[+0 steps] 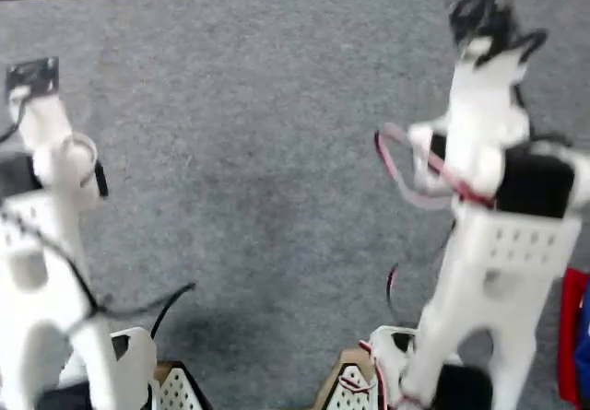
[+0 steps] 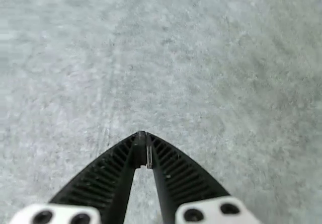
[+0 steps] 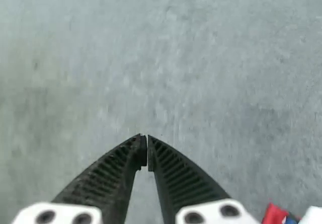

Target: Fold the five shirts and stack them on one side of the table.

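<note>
left gripper (image 2: 142,151): fingers pressed together, holding nothing | right gripper (image 3: 146,152): closed, empty | both above grey table (image 1: 258,152) | red-and-blue cloth (image 1: 573,336), perhaps a shirt, lower right edge

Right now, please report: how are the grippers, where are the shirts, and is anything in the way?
Left gripper shut, empty, above grey mat. Right gripper shut, empty. Red and blue cloth beside right arm, maybe shirts. Cable loop hangs off that arm.

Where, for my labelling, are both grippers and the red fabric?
left gripper (image 2: 142,137): left wrist view, between shut fingertips.
right gripper (image 3: 146,139): right wrist view, between shut fingertips.
red fabric (image 1: 571,336): high view, its visible strip.
</note>
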Robot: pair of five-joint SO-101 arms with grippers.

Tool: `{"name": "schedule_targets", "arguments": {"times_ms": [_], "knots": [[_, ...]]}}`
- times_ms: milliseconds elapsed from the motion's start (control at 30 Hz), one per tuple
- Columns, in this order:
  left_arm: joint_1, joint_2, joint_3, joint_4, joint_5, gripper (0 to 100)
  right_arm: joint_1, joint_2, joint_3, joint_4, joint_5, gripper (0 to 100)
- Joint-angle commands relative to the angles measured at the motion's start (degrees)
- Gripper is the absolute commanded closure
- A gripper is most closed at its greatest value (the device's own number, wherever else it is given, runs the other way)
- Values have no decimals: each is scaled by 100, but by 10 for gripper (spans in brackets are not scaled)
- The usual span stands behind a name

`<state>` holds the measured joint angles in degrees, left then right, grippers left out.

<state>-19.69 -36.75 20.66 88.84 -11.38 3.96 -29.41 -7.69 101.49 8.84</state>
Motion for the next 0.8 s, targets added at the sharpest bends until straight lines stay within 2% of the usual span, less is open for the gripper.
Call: {"name": "schedule_targets", "arguments": {"times_ms": [0,67,167,267,333,633,767], "knots": [[70,-1657,1459,-554,18,982,-48,-1130,1745,-334,440,992],[308,-2387,2303,-1099,18,981,40,-1604,2747,-897,527,992],[633,-3222,3842,-2541,44,981,347,-2229,4356,-2136,527,992],[659,-3864,5169,-4026,44,981,611,-2774,5886,-3349,484,992],[589,-4215,5785,-4554,26,981,681,-3160,6686,-3877,510,992],[633,-5314,6971,-4536,26,981,295,-4787,9068,-4677,466,992],[941,-5666,7420,-4070,26,981,145,-5640,9991,-4747,466,992]]}}
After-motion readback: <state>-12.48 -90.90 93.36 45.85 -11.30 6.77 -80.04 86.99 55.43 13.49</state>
